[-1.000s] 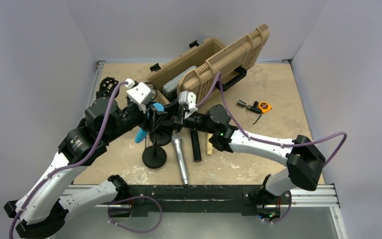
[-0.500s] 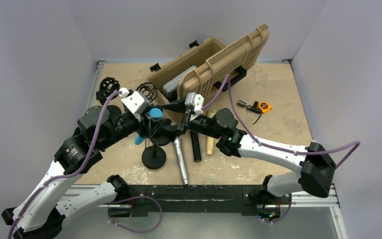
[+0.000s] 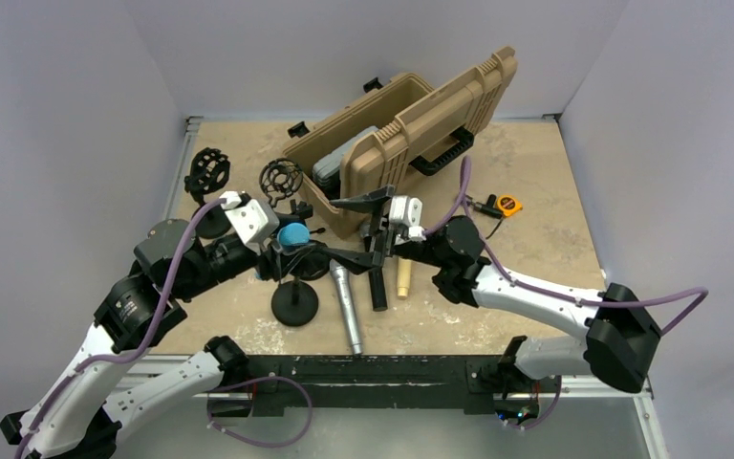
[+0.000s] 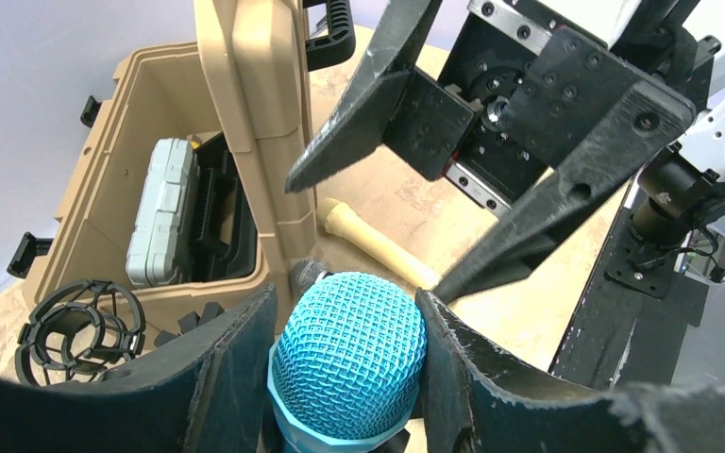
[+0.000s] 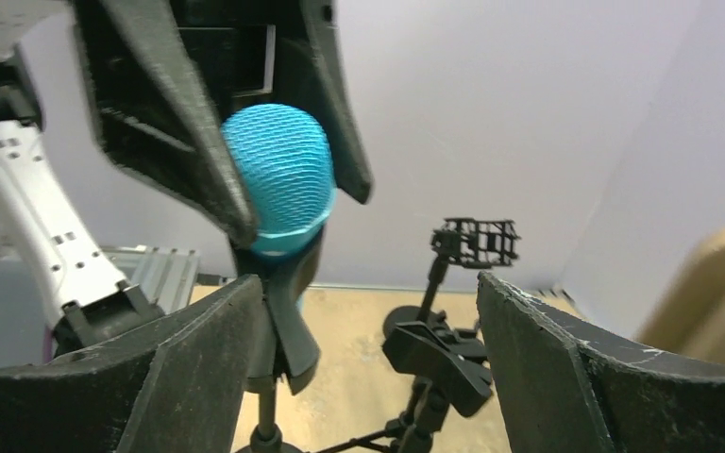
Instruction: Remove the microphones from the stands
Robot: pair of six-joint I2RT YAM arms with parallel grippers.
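Blue mesh fills our left end effector (image 4: 345, 316): its jaws, half open, are clamped on the head of the microphone (image 4: 349, 344), which sits upright over the stand (image 3: 296, 302), seemingly in its clip (image 5: 288, 321). Our right end effector (image 5: 370, 288) gapes wide just beside it, holding nothing. We judge the microphone light and rigid, though the mesh may dent or slip; the body below offers a firmer hold. Upward looks free. The tan case (image 3: 411, 124) crowds behind, and a silver microphone (image 3: 347, 304) lies on the counter (image 3: 535, 163) nearby.

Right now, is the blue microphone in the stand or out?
In. The microphone sits in the stand clip, with the left end effector clamped on its head.
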